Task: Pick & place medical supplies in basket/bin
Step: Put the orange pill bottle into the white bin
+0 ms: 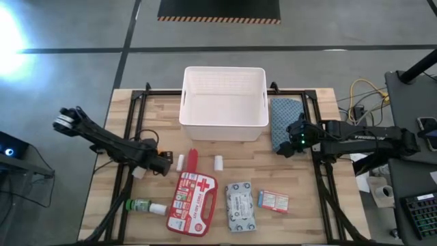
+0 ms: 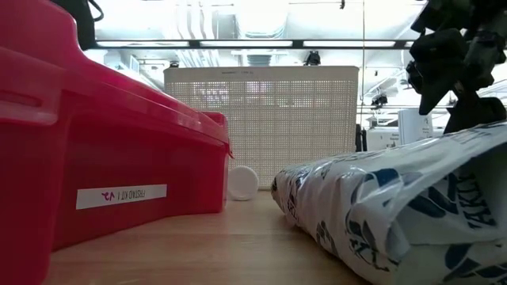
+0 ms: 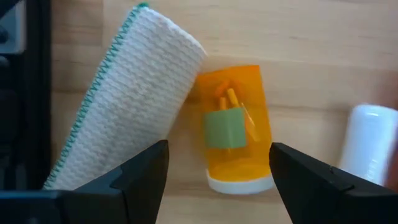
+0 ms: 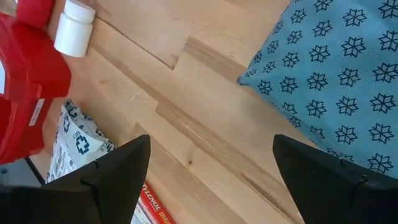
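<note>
The white tub (image 1: pixel 224 102) stands at the table's far middle. My left gripper (image 3: pixel 217 180) is open and hovers over an orange vial with a white cap (image 3: pixel 233 127), one finger on either side, apart from it. A white woven roll with a green edge (image 3: pixel 130 99) lies against the vial. The red first-aid case (image 1: pixel 191 200), wipes pack (image 1: pixel 240 206), red-white box (image 1: pixel 273 201) and green bottle (image 1: pixel 142 206) lie along the near side. Two small white bottles (image 1: pixel 181 162) (image 1: pixel 218 162) lie near the case. My right gripper (image 4: pixel 211 180) is open above bare wood beside the blue cloth (image 4: pixel 336 81).
The blue patterned cloth (image 1: pixel 283 119) lies right of the tub, partly under my right arm. Black frame rails (image 1: pixel 133 130) run along both sides of the table. Cables and a keyboard sit off the table's right edge. Bare wood shows between the tub and the supplies.
</note>
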### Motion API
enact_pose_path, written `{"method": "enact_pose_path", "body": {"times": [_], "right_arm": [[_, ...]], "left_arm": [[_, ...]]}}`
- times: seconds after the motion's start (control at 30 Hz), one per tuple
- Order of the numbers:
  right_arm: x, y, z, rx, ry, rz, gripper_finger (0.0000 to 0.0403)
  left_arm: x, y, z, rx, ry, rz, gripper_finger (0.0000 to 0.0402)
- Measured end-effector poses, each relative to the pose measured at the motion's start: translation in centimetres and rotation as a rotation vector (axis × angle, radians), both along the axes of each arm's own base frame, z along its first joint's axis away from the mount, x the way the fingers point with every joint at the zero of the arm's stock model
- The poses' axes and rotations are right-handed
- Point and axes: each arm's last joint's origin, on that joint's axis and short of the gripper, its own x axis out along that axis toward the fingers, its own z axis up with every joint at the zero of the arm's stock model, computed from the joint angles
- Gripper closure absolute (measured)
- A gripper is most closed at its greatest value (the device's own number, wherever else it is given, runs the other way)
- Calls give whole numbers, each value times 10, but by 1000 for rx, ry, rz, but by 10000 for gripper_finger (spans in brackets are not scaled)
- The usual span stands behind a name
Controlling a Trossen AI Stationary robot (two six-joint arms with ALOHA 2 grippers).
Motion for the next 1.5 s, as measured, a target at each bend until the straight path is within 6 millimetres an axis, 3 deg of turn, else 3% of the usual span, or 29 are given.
{"method": "enact_pose_path", "body": {"times": [0.6,1.03,1.27,1.5], "right_arm": [[0,0,-1,-1,2,2,73],[0,0,-1,-1,7,4,73],[-1,0,-1,-10,10,10,74],[-1,-1,-2,-29,15,10,74]], "left_arm": [[27,-10,-36,34,77,-8,152],[22,-4,-11,172,104,-10,162],[20,8,-16,183,142,12,162],[31,37,-21,180,151,-64,162]]}}
